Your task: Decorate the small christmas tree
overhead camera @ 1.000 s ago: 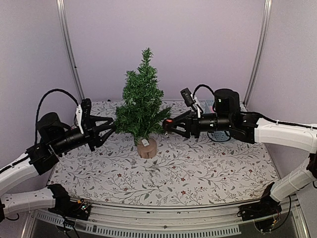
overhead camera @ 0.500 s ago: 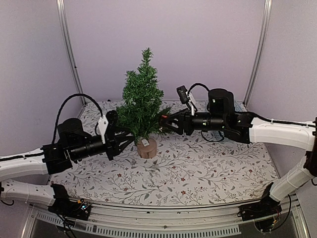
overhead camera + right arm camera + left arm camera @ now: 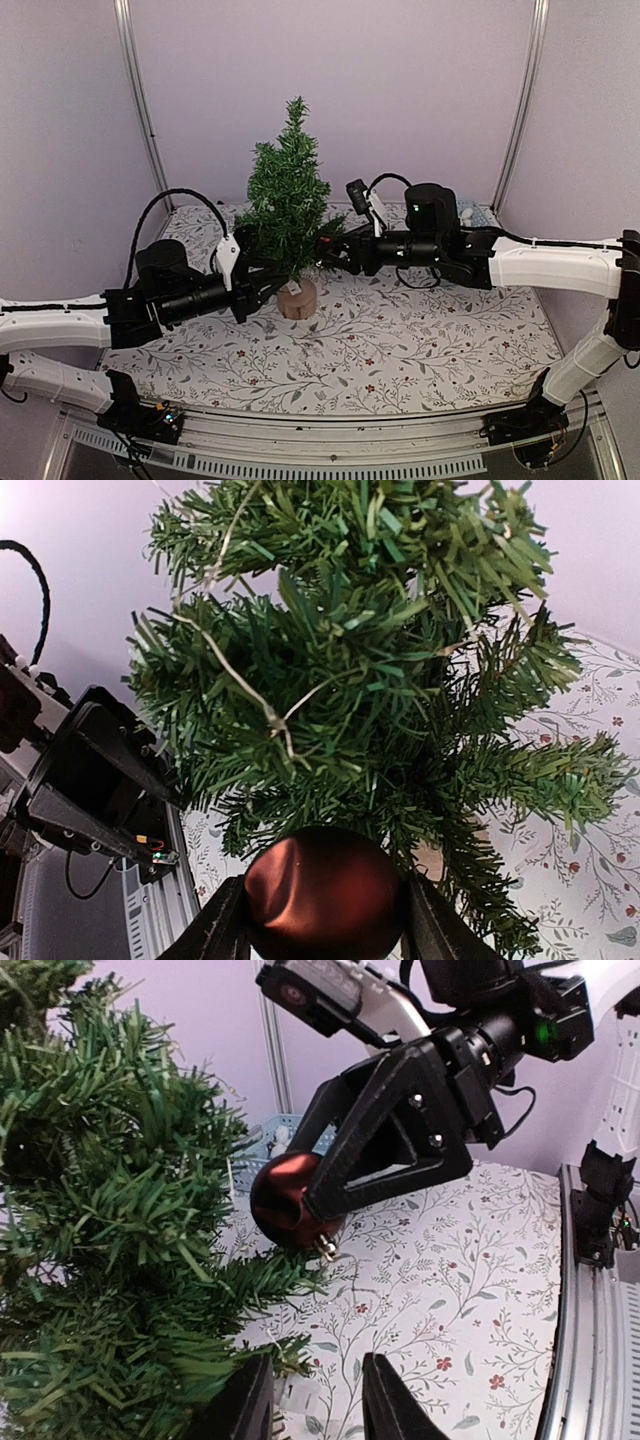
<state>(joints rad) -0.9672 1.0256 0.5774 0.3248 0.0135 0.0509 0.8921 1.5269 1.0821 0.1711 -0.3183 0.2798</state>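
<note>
— Lilac walls and a flower-printed table are seen; the small christmas tree is stood upright on its wooden stump, towards the back

— And the right gripper?

— A dark red bauble is clamped between its fingers, held right at the lower branch tips

— The left gripper?

— Held low by the trunk, fingers parted, nothing gripped. A white tag is hung at the trunk; its print cannot be read
</note>
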